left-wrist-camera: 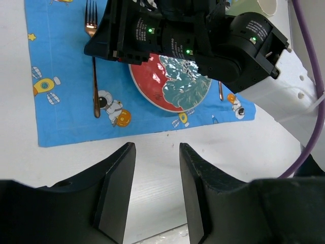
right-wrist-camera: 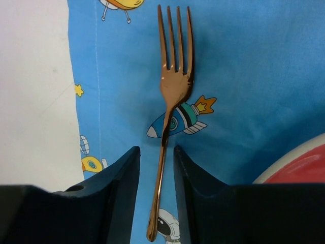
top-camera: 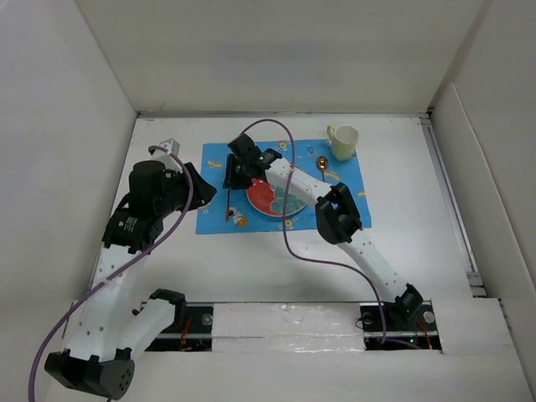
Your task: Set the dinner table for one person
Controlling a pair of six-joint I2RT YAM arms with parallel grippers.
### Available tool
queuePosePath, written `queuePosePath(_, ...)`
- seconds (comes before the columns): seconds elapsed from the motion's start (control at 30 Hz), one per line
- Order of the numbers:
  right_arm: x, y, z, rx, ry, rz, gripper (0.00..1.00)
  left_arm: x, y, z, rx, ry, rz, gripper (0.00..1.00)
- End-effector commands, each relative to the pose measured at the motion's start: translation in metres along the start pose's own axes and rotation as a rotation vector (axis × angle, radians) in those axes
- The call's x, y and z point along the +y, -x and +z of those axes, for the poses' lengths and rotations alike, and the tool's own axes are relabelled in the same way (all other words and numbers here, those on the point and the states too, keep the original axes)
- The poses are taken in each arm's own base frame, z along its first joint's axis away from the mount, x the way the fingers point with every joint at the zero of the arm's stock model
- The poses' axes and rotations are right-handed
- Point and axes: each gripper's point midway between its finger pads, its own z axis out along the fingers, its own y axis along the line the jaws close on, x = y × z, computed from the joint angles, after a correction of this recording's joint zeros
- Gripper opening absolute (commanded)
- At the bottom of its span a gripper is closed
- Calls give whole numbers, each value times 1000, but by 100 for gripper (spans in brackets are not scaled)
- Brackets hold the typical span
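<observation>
A copper fork (right-wrist-camera: pixel 175 86) lies flat on the blue cartoon placemat (right-wrist-camera: pixel 254 76), left of the red and teal plate (top-camera: pixel 264 199). My right gripper (right-wrist-camera: pixel 156 155) is open and straddles the fork's handle, with a gap on each side. In the top view the right gripper (top-camera: pixel 234 172) hovers over the mat's left part, where the fork (top-camera: pixel 229 205) lies. My left gripper (left-wrist-camera: pixel 157 150) is open and empty above the white dinner table (left-wrist-camera: pixel 152 168), by the mat's left edge. In the top view the left gripper (top-camera: pixel 205 191) is by the mat's left edge.
A pale green mug (top-camera: pixel 343 141) stands at the mat's far right corner. A copper spoon (top-camera: pixel 322 165) lies on the mat right of the plate. The right arm's forearm (top-camera: pixel 339 213) crosses over the plate. White walls enclose the table on three sides.
</observation>
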Motion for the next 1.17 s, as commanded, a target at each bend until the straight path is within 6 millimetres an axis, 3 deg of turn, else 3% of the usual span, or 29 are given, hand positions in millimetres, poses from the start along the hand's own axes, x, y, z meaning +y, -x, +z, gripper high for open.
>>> queuePosePath(0.0,32,38,-32,-85,116,-2,41,1,10,4,-44,5,34,37)
queuePosePath(0.07,52,50,-53,-92,207,-10,50,7,19,5,-64,49,61,39)
queuePosePath(0.1,73,62,-81,-119,271,-23,53,11,24,5,-83,75,72,40)
queuePosePath(0.17,91,80,-117,-146,360,-41,61,8,40,3,-114,91,99,43)
queuePosePath(0.2,113,94,-160,-197,422,-69,61,8,45,4,-122,99,104,44)
queuePosePath(0.27,113,115,-200,-253,459,-99,65,0,62,5,-155,89,109,48)
queuePosePath(0.3,112,123,-221,-278,471,-114,75,-4,66,6,-165,75,107,49)
queuePosePath(0.33,120,132,-270,-331,520,-165,100,-13,74,6,-187,44,108,52)
queuePosePath(0.37,102,127,-273,-314,486,-169,100,-15,77,8,-189,35,105,53)
queuePosePath(0.4,82,138,-292,-352,450,-173,100,-19,80,10,-192,20,98,55)
queuePosePath(0.43,75,147,-351,-466,429,-211,100,-25,87,8,-210,5,95,57)
queuePosePath(0.47,40,136,-344,-451,343,-185,100,-25,90,11,-211,8,92,57)
queuePosePath(0.5,-15,150,-390,-595,231,-121,100,-32,106,4,-256,5,85,58)
queuePosePath(0.53,-12,156,-394,-623,246,-128,100,-32,106,4,-255,5,84,58)
queuePosePath(0.57,-20,150,-465,-770,256,-127,100,-34,114,-2,-284,13,79,58)
queuePosePath(0.6,-61,134,-457,-769,176,-80,100,-31,124,-8,-329,46,68,59)
queuePosePath(0.63,-108,143,-489,-893,61,-4,100,-36,137,-21,-378,49,57,60)
queuePosePath(0.67,-118,127,-540,-1018,41,13,100,-34,147,-32,-428,78,43,60)
queuePosePath(0.7,-153,113,-535,-1021,-42,73,100,-25,157,-41,-479,135,20,60)
queuePosePath(0.73,-187,108,-551,-1077,-146,134,100,-25,164,-55,-514,152,5,61)
queuePosePath(0.8,-206,89,-559,-1104,-257,167,100,-18,169,-64,-550,198,-37,61)
queuePosePath(0.83,-216,83,-548,-1075,-287,179,100,-16,168,-68,-555,205,-45,61)
queuePosePath(1.13,-226,103,-509,-984,-301,165,100,-7,139,-62,-536,180,-80,61)
